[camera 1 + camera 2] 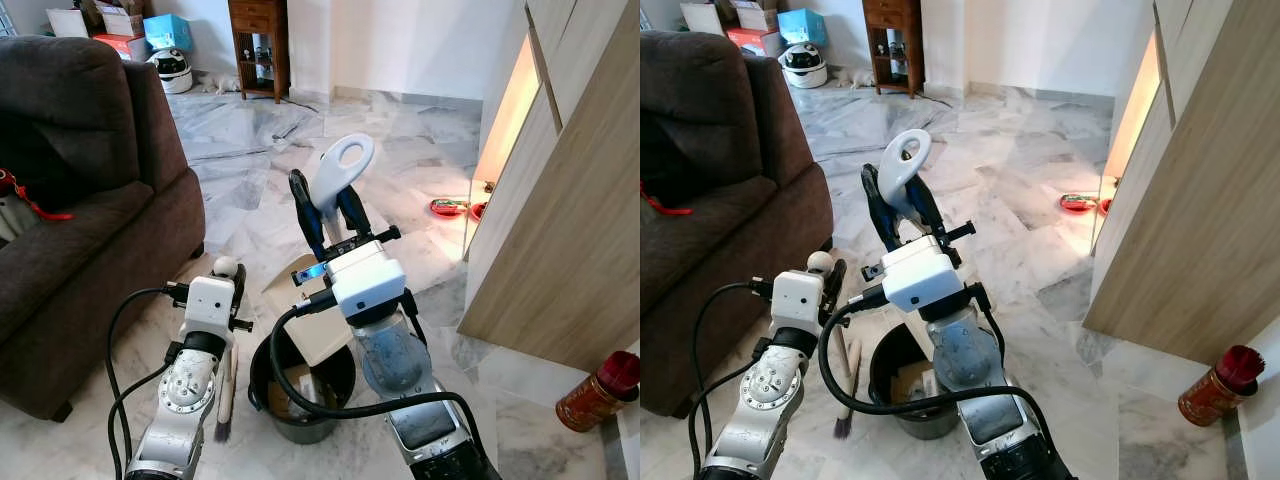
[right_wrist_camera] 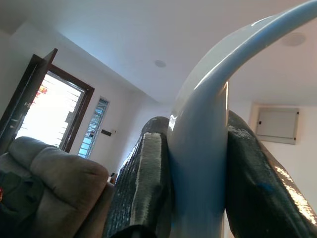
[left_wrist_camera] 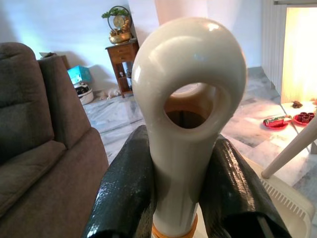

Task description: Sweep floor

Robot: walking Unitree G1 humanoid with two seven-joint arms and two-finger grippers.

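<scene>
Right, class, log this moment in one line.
left gripper: shut on brush | right gripper: shut on dustpan | dustpan: tilted over bin

A: Floor (image 1: 400, 150) w/ glossy veined marble? Sofa (image 1: 90, 200), left, matt brown cloth?
B: Yep. Dustpan handle (image 1: 340, 170) smooth glossy plastic; black fingers (image 3: 124, 198) w/ slightly textured sheen. Cabinet (image 1: 570, 220), right, matt wood grain. Bucket (image 1: 270, 400), near, dull black plastic.

The two head eyes look forward and down, sharing the brown fabric sofa (image 1: 80, 200) and white marble floor (image 1: 400, 170); the left wrist camera sits hard against a cream looped plastic handle (image 3: 190, 109), facing the sofa; the right wrist camera tilts up at the ceiling.
</scene>
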